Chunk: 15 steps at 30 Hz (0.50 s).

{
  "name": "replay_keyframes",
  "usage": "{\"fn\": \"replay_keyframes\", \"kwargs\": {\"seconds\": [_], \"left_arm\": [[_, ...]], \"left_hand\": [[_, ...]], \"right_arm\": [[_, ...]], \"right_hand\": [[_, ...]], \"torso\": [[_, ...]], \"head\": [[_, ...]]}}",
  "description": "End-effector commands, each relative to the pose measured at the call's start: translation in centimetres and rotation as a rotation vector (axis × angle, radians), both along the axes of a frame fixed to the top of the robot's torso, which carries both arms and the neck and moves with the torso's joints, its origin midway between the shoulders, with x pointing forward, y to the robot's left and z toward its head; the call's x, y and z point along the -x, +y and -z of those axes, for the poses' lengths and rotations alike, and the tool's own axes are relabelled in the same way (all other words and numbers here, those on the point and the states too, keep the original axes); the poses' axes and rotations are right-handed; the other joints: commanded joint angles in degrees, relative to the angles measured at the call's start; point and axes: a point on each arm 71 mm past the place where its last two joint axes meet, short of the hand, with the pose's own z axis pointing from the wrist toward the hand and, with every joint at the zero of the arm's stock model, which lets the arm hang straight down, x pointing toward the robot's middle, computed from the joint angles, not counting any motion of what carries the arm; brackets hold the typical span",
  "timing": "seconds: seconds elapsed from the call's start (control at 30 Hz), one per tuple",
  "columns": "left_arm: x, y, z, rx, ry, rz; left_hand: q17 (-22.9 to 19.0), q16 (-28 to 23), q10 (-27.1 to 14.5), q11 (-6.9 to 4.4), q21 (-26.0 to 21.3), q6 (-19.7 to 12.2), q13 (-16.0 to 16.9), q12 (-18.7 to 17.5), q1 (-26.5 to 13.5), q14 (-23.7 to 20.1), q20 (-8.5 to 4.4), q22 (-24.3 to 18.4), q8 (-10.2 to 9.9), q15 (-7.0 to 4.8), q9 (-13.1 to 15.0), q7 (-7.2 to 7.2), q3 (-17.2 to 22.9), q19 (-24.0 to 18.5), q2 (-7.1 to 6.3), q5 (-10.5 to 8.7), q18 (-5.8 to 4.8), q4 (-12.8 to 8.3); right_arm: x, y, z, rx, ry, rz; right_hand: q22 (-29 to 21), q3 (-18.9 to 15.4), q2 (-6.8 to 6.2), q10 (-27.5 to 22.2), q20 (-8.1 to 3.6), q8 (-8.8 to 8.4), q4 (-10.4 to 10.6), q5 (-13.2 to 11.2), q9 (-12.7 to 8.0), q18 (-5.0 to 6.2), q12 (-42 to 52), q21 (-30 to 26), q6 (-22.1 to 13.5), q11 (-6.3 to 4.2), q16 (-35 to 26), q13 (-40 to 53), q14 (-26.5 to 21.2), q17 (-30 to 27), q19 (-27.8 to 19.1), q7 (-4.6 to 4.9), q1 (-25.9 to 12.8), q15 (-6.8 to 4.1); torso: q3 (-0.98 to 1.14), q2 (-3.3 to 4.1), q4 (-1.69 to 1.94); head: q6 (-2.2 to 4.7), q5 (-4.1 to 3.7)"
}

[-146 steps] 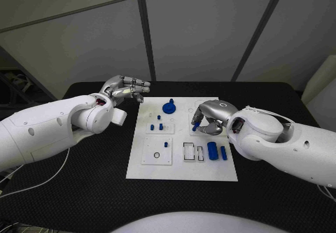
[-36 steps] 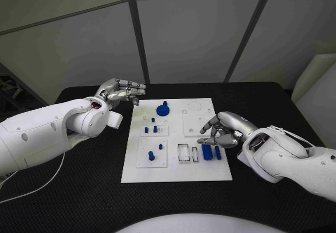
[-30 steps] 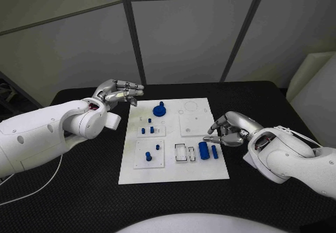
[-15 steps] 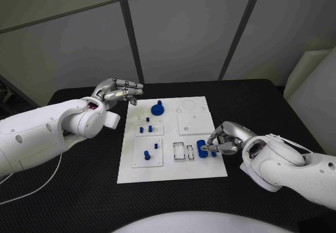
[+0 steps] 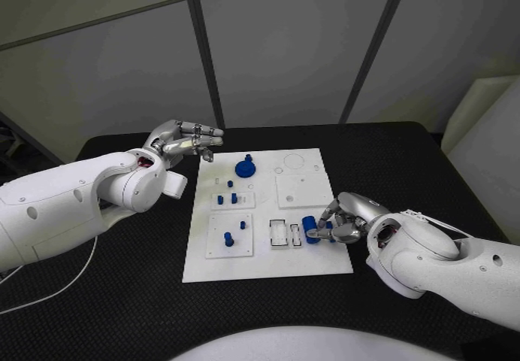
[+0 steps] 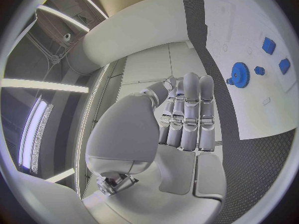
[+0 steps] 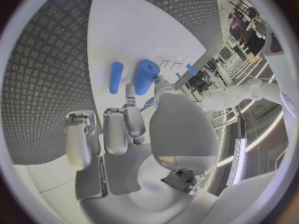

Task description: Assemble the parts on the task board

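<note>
the task board (image 5: pixel 276 256) lies flat in the middle of the black table (image 5: pixel 119 286), its long edges running away from the robot. along its near right part lie a thick blue cylinder (image 5: pixel 310 229) and, just beside it toward the right edge, a thinner blue peg (image 7: pixel 116 76), both lying down and apart from each other. left of them are small clear-framed slots (image 5: pixel 284 232), then a square plate with an upright blue peg (image 5: pixel 228 239). farther up the board stand two short blue pegs (image 5: pixel 225 200), and near the far edge a blue gear with a knob (image 5: pixel 245 166). the right hand (image 5: pixel 338 222) rests low over the board's near right part; its thumb and a fingertip sit at the thick blue cylinder, though whether they actually pinch it i cannot tell, and the other fingers are curled in. the left hand (image 5: pixel 184 140) hangs off the board's far left corner over bare table, holding nothing, its fingers close together and bent, as the left wrist view (image 6: pixel 187 117) also shows. open black table runs wide left and right of the board, with only a narrow strip beyond its far edge.
</note>
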Motion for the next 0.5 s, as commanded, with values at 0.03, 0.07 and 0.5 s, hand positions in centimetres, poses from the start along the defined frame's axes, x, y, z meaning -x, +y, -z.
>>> {"fn": "replay_keyframes", "kwargs": {"seconds": [0.03,0.07,0.5], "left_arm": [[0.0,-0.1,-0.1,0.008,0.0,0.009],[0.0,-0.1,-0.1,0.008,0.001,0.009],[0.0,0.0,-0.1,0.007,0.006,0.012]], "left_hand": [[-0.1,-0.3,-0.3,0.11,-0.3,0.3,0.0,-0.2,0.0,0.2,0.2,-0.1,-0.3,0.12,0.0,0.2,-0.1,0.2,0.47,-0.24,-0.22,-0.2],[-0.1,-0.3,-0.3,0.11,-0.3,0.3,0.0,-0.2,0.0,0.2,0.2,-0.1,-0.3,0.12,0.0,0.2,-0.1,0.2,0.47,-0.24,-0.22,-0.2],[-0.1,-0.3,-0.3,0.11,-0.3,0.3,0.0,-0.2,-0.1,0.2,0.2,-0.1,-0.3,0.13,0.0,0.2,-0.1,0.2,0.47,-0.25,-0.23,-0.2]], "right_arm": [[-0.2,0.1,0.2,0.041,-0.001,0.005],[-0.3,0.3,0.3,0.045,-0.001,0.008],[-0.7,1.9,1.5,0.083,0.021,-0.004]], "right_hand": [[15.1,-0.2,-0.01,0.5,0.02,0.33,-0.2,0.2,0.3,-0.4,0.3,0.2,-0.2,-0.04,0.2,0.1,2.7,0.0,6.0,-0.1,0.0,-0.12],[15.1,-0.2,-0.01,0.4,0.02,0.33,-0.2,0.2,0.4,-0.4,0.3,0.2,-0.2,-0.04,0.2,0.1,2.7,0.0,6.0,-0.1,0.1,-0.12],[15.1,0.4,0.21,0.4,0.01,0.37,-0.3,0.4,1.8,-0.4,0.6,0.2,-0.2,-0.06,0.2,0.7,2.6,0.0,6.0,-0.13,1.5,-0.13]], "torso": [[-0.03,0.03,0.09],[-0.04,0.04,0.09],[-0.07,0.04,0.08]], "head": [[-0.1,0.15],[-0.1,0.21],[-0.1,0.5]]}}
